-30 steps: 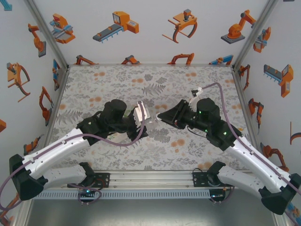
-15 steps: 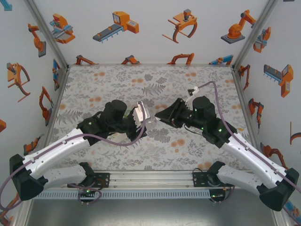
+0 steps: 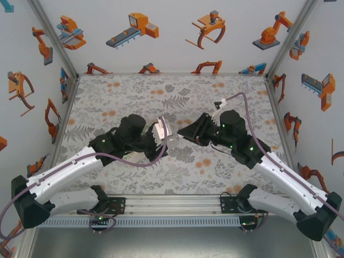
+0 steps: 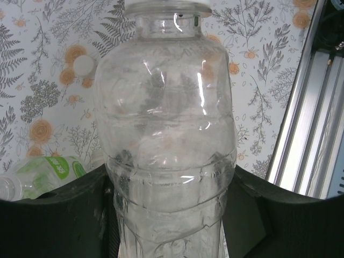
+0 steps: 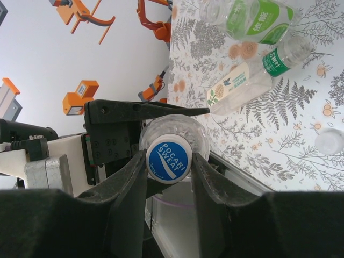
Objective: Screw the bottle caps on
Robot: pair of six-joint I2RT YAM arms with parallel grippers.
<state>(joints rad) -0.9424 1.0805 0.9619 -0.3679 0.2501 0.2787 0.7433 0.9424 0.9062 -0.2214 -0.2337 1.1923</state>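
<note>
My left gripper [image 3: 159, 132] is shut on a clear bottle [image 4: 164, 123], held by its lower body above the table with its neck pointing at the right arm. A blue cap [image 5: 169, 158] printed POCARI SWEAT sits on that bottle's mouth. My right gripper [image 5: 169, 162] is shut on this cap, with a finger touching each side. In the top view the two grippers meet at mid-table, the right gripper [image 3: 181, 133] tip against the bottle [image 3: 162, 129]. The bottle's neck shows just below the cap.
Two more bottles lie on the patterned table: one with a green label [image 5: 252, 19] and one with a beige-and-green label [image 5: 250, 79]. A loose white cap [image 5: 329, 141] lies nearby. The aluminium rail [image 4: 306, 123] runs along the near edge.
The right wrist has shifted a little left and turned slightly at the cap. The left arm and the bottle have barely moved.
</note>
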